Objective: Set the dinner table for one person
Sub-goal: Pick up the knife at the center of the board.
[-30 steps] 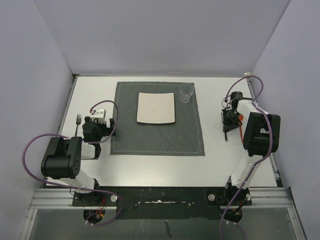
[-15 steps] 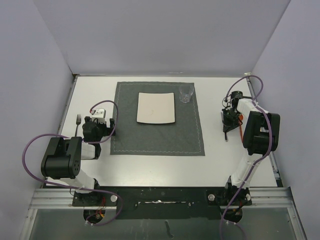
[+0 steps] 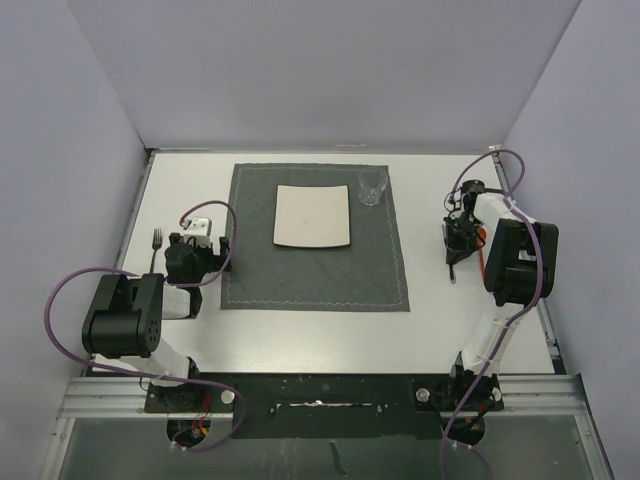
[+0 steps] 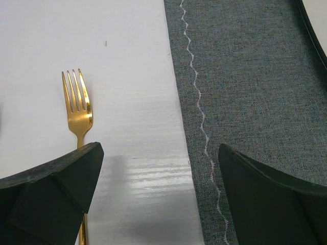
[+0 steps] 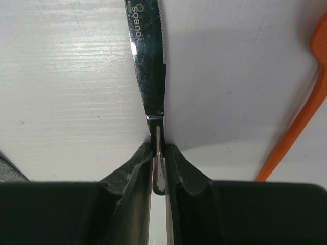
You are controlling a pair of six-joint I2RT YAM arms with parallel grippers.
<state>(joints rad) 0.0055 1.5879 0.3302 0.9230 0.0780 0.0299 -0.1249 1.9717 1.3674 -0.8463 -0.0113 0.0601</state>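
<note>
The white dinner table (image 3: 310,330) carries a dark grey placemat (image 3: 315,265) with a small white square plate (image 3: 312,216) and a clear glass (image 3: 372,187) on it. My right gripper (image 3: 456,250) is shut on the handle of a steel knife (image 5: 149,61), whose blade points away over the white tabletop (image 5: 66,76) right of the mat. My left gripper (image 3: 200,255) is open and empty at the mat's left edge (image 4: 245,102). A gold fork (image 4: 77,109) lies on the table beside its left finger; it also shows in the top view (image 3: 156,245).
An orange strip (image 5: 301,117) lies on the table just right of the knife. Purple cables loop from both arms. Grey walls close in the table at the back and both sides.
The right arm has shifted slightly, with the knife still in its gripper. The left arm has not moved.
</note>
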